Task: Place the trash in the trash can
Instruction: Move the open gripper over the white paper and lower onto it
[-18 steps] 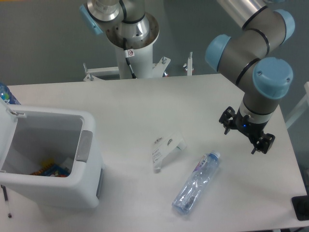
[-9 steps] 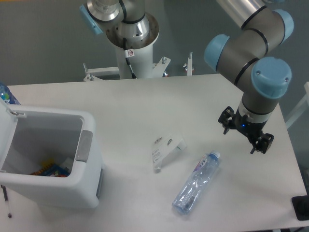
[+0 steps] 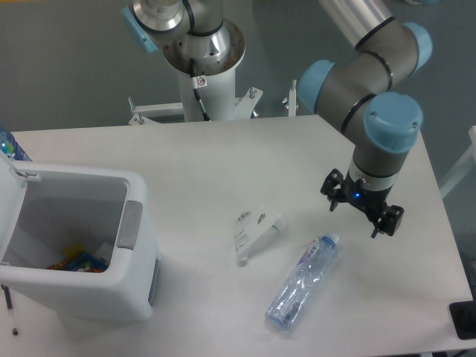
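A white table (image 3: 223, 163) carries the scene, viewed from above and in front by the fixed camera. The trash can (image 3: 82, 290), a white rectangular bin with rounded corners, stands at the table's left edge near the front; its hinged lid (image 3: 9, 197) is swung open to the left, and a grey handle panel (image 3: 130, 224) faces the table's middle. Some coloured items (image 3: 78, 262) lie at the bottom of the bin.

The two pieces of trash lie on the tabletop, outside the bin. The crumpled clear wrapper (image 3: 255, 232) with white printing rests near the middle of the table, well apart from the bin. The clear plastic bottle (image 3: 301, 282) lies on its side just right of the wrapper and closer to the front edge, its cap end pointing toward the back right.

The gripper (image 3: 360, 213) hangs above the right part of the table, just beyond the bottle's cap end, its two fingers spread apart with nothing between them; it touches neither piece of trash. The arm's grey links and blue joint caps (image 3: 392, 123) rise behind it toward the upper right. The robot's base column (image 3: 204, 63) stands beyond the table's back edge.
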Action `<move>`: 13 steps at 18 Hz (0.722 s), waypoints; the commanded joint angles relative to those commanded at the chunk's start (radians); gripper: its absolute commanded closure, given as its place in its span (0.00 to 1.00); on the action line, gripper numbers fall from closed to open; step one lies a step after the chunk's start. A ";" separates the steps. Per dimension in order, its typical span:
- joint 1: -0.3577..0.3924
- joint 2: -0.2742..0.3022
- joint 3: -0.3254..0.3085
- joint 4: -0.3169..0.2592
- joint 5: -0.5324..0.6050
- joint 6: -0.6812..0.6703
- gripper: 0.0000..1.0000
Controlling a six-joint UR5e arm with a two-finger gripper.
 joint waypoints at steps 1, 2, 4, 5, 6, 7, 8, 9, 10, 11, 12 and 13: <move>-0.015 0.002 -0.011 0.000 0.000 -0.006 0.00; -0.025 0.017 -0.031 0.000 0.000 -0.018 0.00; -0.037 0.052 -0.098 0.003 -0.002 -0.046 0.00; -0.051 0.069 -0.132 0.003 0.000 -0.049 0.00; -0.061 0.087 -0.164 0.006 0.000 -0.051 0.00; -0.074 0.100 -0.189 0.020 0.000 -0.049 0.00; -0.089 0.103 -0.216 0.034 0.002 -0.049 0.00; -0.115 0.109 -0.247 0.055 0.006 -0.051 0.00; -0.124 0.109 -0.264 0.061 0.006 -0.052 0.00; -0.130 0.107 -0.276 0.067 0.008 -0.052 0.00; -0.130 0.103 -0.282 0.069 0.009 -0.052 0.00; -0.135 0.100 -0.284 0.069 0.008 -0.051 0.00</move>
